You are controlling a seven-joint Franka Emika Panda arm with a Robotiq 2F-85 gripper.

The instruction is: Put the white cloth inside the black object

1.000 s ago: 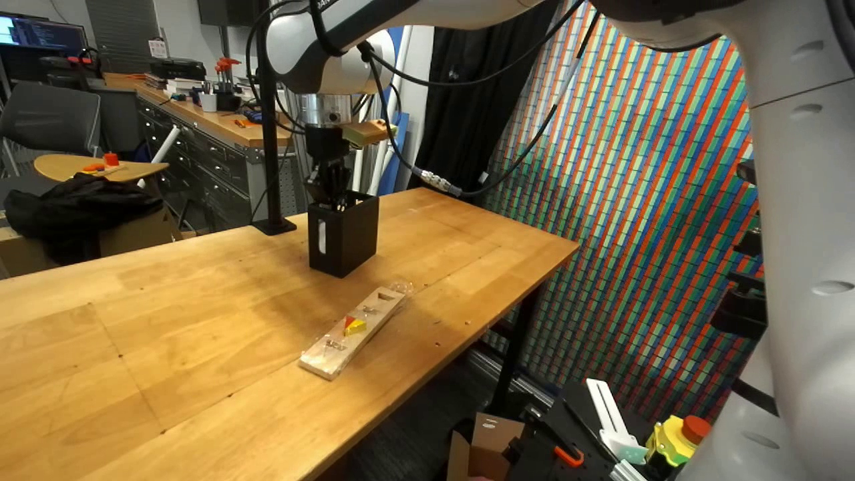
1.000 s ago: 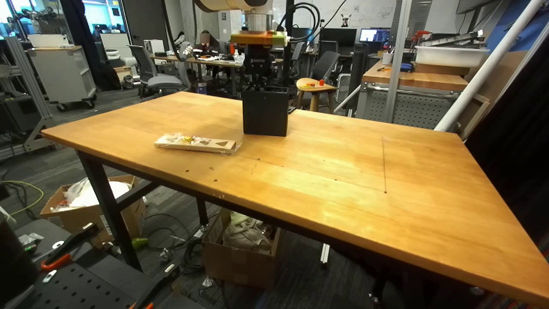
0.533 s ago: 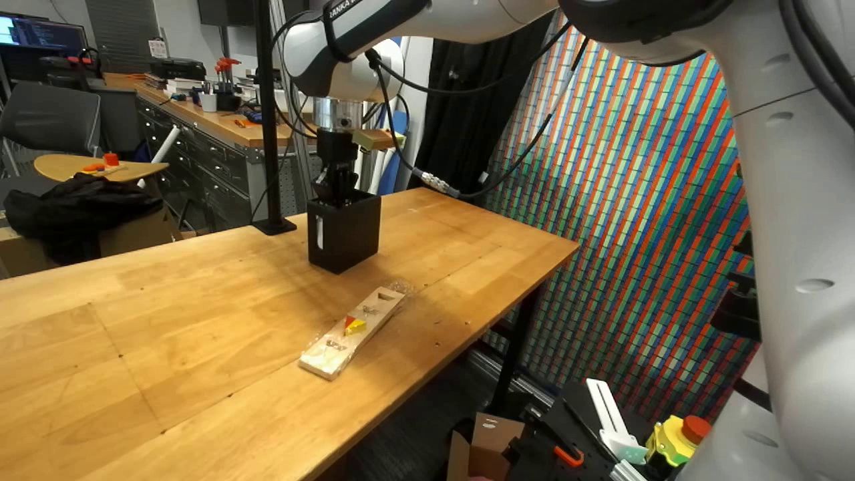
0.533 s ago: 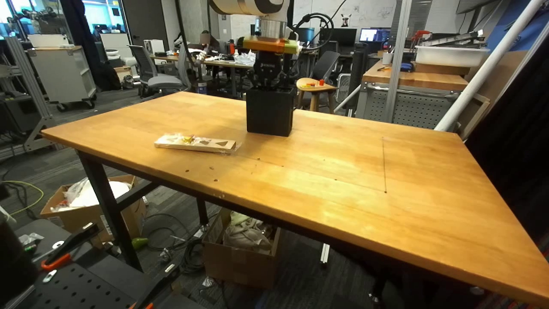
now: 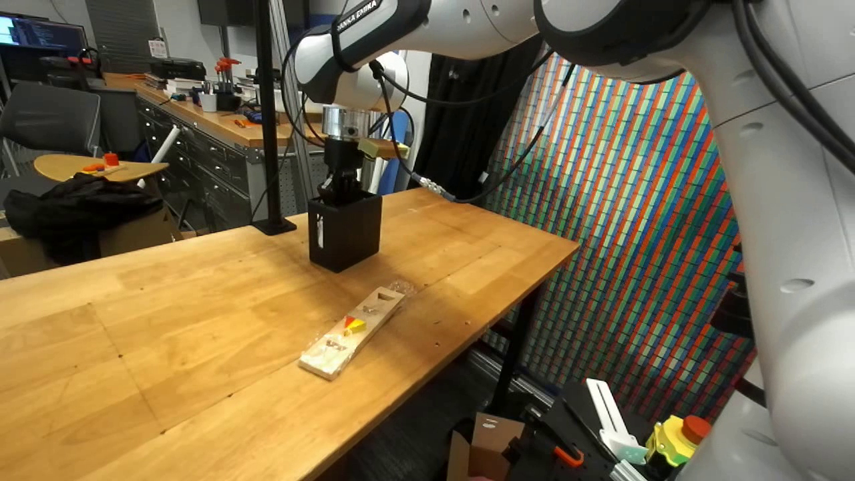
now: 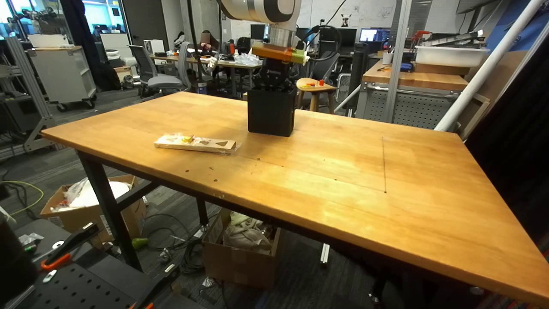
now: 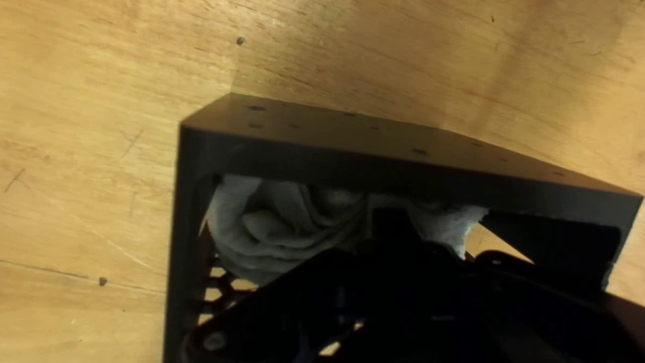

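Wooden workbench (image 5: 194, 321) holds your black honeycomb-walled box (image 5: 354, 234), white cloth (image 7: 282, 222) already bunched inside. Your gripper (image 7: 392, 222) is clenched in there, can't tell if it's pinching any. Probably just reaching further in.

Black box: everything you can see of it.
The black box is a rectangular, open-topped container, seemingly plastic. Small dark spots mark one outer wall; the wrist view shows honeycomb holes inside, an exterior view a pale vertical strip on one side. It stands upright on the wooden table. The white cloth lies bunched in it; the gripper reaches in, contact with the walls unclear.
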